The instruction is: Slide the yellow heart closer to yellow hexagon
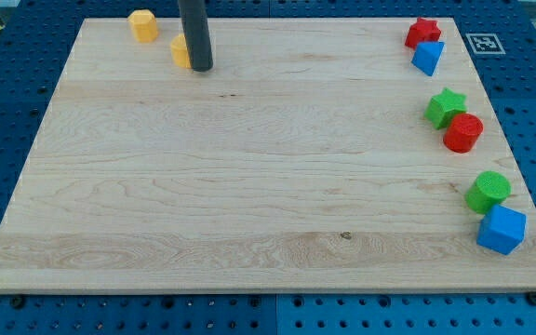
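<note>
Blue cube (502, 230) low; yellow heart (180, 51) against my tip (202, 68).

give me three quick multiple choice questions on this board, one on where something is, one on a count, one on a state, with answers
1. Where is the yellow hexagon?
A. near the view's top left
B. the view's bottom right
C. board centre

2. How many blue blocks show?
A. one
B. two
C. four

3. How does my tip stand to the yellow heart?
A. far across the board
B. right against its right side, partly hiding it
C. resting on the red star

Answers:
1 A, it sits by the board's top edge at left.
2 B, one by the red star, one at lower right.
3 B, the rod covers the heart's right part.
</note>
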Motion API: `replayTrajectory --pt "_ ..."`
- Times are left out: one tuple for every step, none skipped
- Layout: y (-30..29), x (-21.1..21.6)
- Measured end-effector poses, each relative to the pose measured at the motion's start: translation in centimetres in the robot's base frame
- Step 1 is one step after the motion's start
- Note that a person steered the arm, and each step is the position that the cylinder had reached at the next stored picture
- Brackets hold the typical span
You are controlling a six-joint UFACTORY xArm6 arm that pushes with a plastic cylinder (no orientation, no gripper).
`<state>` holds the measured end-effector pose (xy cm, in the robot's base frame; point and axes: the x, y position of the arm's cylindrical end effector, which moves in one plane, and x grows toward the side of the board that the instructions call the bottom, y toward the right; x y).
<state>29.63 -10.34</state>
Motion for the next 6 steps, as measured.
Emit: replayTrajectory --pt "-1.2 -0.8" --pt "-3.3 -1.2" --pt "-5.5 -1.6" --pt "-6.6 -1.8" --pt "-6.9 -2.4" --pt "-7.2 -3.4"
